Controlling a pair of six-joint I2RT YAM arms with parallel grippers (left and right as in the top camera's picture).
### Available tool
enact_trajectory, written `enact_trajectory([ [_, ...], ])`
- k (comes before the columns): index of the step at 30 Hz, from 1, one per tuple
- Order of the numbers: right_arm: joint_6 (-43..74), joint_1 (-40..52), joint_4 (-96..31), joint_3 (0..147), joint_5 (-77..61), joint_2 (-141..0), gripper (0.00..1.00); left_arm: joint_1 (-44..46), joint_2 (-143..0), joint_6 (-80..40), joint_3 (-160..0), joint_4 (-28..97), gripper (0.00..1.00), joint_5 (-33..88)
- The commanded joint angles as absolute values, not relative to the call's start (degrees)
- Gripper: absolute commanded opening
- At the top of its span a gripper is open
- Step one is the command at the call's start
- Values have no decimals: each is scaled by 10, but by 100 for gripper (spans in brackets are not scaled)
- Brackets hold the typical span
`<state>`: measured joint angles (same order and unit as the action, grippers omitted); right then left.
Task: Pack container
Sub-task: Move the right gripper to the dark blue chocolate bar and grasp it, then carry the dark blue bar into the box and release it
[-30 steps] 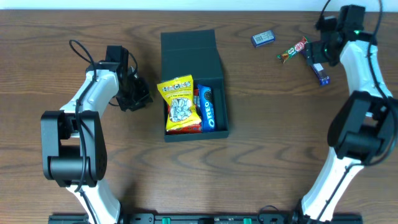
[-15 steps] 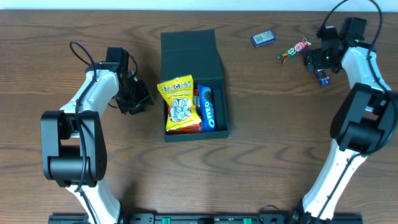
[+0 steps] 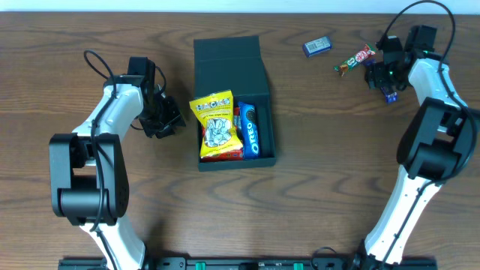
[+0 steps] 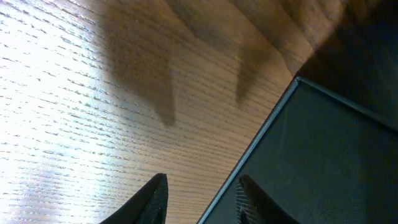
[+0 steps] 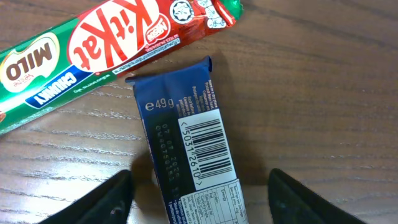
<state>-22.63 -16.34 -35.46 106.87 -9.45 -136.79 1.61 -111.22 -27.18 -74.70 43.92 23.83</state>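
Right pincer (image 5: 202,208) wide open, straddling blue barcode packet (image 5: 185,149) on counter (image 5: 323,93), not touching it (Milo KitKat bar (image 5: 112,43) lies just beyond). Left pincer (image 4: 200,202) slightly parted, empty, close beside container (image 3: 227,64). Container mid-counter, standing open, yellow snack bag (image 3: 217,124) and Oreo pack (image 3: 250,131) inside.
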Motion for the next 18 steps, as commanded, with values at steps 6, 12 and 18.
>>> enact_trajectory([
  [6, -201, -157, -367, 1068, -90, -1387, 50, 15, -1106, -275, -748, 441, 37, 240],
  [12, -189, -149, -372, 1068, -23, -1387, 39, 15, -1106, -274, -748, 441, 38, 240],
  [18, -186, -149, -378, 1068, -19, -1387, 29, 15, -1106, -274, -748, 441, 38, 240],
])
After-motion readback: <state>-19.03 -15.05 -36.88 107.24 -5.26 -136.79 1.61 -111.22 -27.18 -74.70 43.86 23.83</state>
